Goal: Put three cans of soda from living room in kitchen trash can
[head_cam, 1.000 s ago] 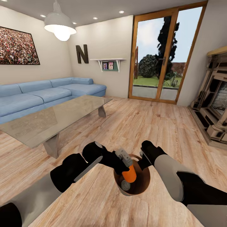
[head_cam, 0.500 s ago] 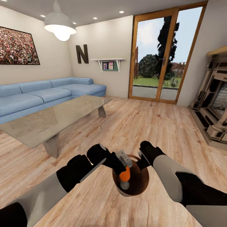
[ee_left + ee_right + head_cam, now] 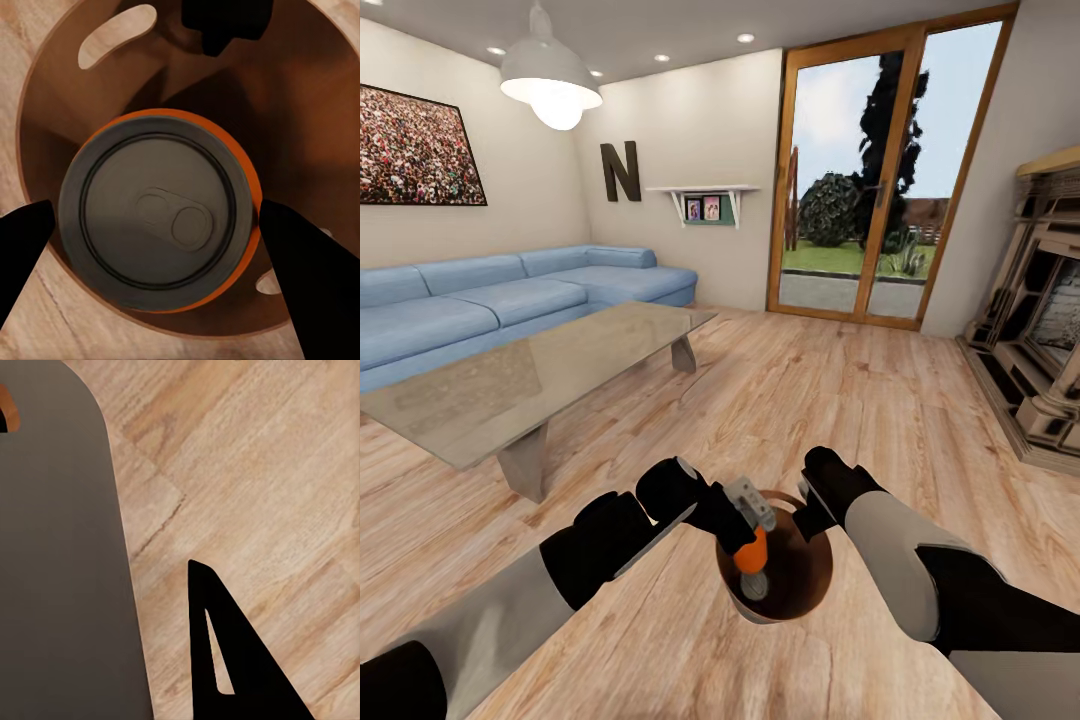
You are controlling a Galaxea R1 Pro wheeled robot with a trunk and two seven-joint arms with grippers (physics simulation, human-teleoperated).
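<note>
Orange soda can [image 3: 159, 212] hangs low in the middle of the head view, clamped between the two black fingers of the left end effector [image 3: 752, 528], its body already inside the mouth of the trash can [image 3: 805, 590].

Judged risks: released off-centre or tilted, the can may clip the bin's rim and roll off across the plank floor [image 3: 840, 400]. The right end effector [image 3: 807, 520] sits against the bin's far rim and seems to be holding it, though whether its fingers are apart or together I cannot tell. A weak hold there could tip the bin.

The can is a smooth cylinder with a matte grey lid and pull tab. The bin is round, glossy wood-brown inside, with slotted handle holes.
</note>
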